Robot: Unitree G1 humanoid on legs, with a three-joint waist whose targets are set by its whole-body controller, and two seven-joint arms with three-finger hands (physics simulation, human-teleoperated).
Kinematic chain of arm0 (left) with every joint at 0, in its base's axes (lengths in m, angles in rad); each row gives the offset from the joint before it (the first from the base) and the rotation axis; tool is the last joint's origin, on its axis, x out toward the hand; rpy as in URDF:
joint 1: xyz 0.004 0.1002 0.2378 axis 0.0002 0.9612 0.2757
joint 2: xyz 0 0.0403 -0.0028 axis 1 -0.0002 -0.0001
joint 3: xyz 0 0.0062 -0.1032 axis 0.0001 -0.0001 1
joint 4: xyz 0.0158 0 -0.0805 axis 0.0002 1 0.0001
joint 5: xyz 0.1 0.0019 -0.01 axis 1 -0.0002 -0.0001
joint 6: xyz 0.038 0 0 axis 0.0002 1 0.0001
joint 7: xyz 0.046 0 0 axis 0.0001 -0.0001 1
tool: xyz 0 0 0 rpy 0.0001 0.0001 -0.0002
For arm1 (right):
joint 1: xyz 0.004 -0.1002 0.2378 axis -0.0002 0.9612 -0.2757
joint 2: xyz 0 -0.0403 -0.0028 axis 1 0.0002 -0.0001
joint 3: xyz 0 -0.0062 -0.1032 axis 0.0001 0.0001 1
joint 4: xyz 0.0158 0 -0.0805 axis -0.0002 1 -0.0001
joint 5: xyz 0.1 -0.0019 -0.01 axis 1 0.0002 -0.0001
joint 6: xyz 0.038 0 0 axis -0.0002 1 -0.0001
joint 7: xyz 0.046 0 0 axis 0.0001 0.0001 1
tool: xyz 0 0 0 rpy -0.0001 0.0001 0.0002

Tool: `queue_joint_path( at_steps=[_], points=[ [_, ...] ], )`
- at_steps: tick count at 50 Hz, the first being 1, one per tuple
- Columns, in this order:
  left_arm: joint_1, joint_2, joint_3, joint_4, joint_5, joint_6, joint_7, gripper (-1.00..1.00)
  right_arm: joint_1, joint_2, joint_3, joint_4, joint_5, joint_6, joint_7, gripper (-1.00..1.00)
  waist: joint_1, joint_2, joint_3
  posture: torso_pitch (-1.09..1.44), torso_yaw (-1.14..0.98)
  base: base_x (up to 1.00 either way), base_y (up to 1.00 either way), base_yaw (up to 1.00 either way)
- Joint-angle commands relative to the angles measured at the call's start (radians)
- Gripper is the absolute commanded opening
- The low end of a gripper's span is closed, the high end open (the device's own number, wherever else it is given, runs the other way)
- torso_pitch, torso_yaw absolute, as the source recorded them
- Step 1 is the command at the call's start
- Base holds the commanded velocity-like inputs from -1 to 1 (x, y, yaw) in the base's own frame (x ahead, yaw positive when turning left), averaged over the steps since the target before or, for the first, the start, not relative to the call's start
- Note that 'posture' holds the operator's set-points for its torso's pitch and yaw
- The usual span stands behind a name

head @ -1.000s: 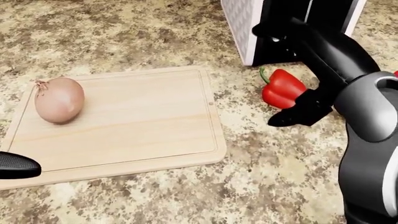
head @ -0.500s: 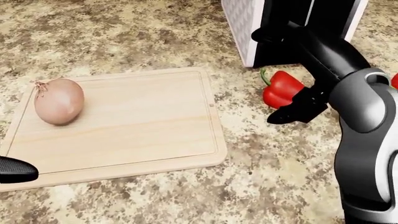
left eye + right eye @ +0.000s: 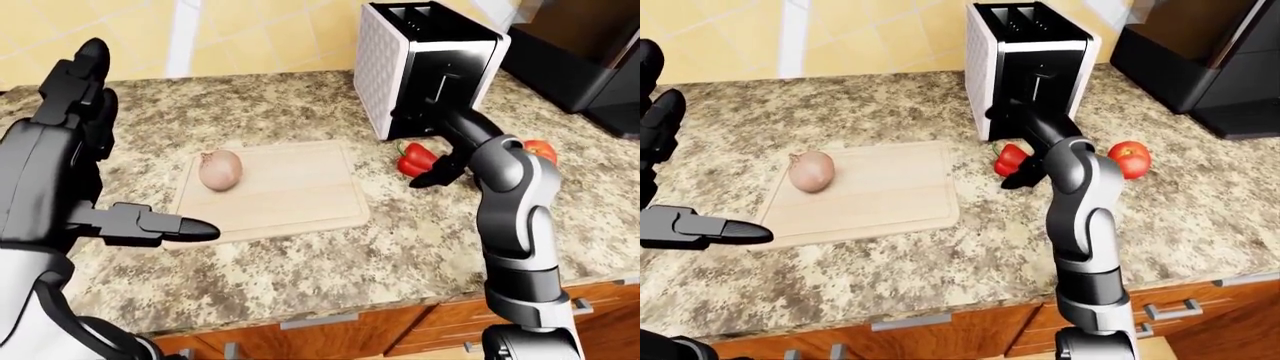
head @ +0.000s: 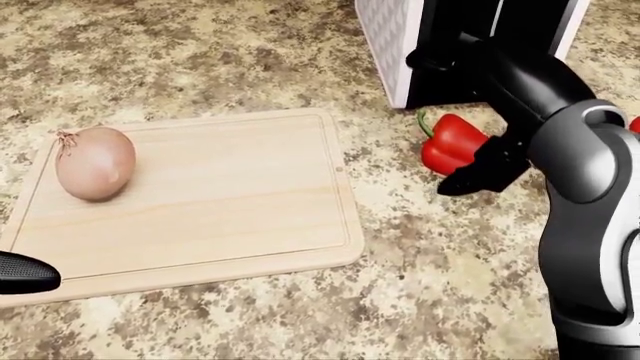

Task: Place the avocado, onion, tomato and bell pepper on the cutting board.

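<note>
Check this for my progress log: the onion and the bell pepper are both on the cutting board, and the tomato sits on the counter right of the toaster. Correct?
Not quite. The head view shows only the onion on the cutting board; the bell pepper lies on the counter beside the right hand. The tomato is on the counter right of the toaster, as you said.

Through the eye views I saw that my right arm [image 3: 1080,225] consisted of glossy black segments joined by rounded silver-grey shells at the elbow and upper arm. The right hand [image 4: 478,161] was matte black with blocky, angular fingers. The left hand [image 3: 95,172] was black too, its thick fingers [image 3: 180,226] ending in rounded tips, above a pale grey forearm.
</note>
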Motion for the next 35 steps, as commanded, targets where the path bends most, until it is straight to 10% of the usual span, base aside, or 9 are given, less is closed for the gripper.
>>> queue_joint_path(
  at_steps=[1,35],
  points=[
    [-0.02,0.007,0.01,-0.013,0.015,-0.028,-0.006,1.0,-0.031,-0.012,-0.011,-0.028,-0.008,-0.016,-0.017,0.44,0.0,0.002,-0.023,0.0,0.0,0.0,0.0,0.0],
    [-0.029,0.014,0.01,-0.013,0.051,-0.029,-0.039,1.0,-0.018,-0.02,-0.016,0.072,0.008,-0.038,-0.066,0.21,0.0,-0.001,-0.026,0.0,0.0,0.0,0.0,0.0]
  ],
)
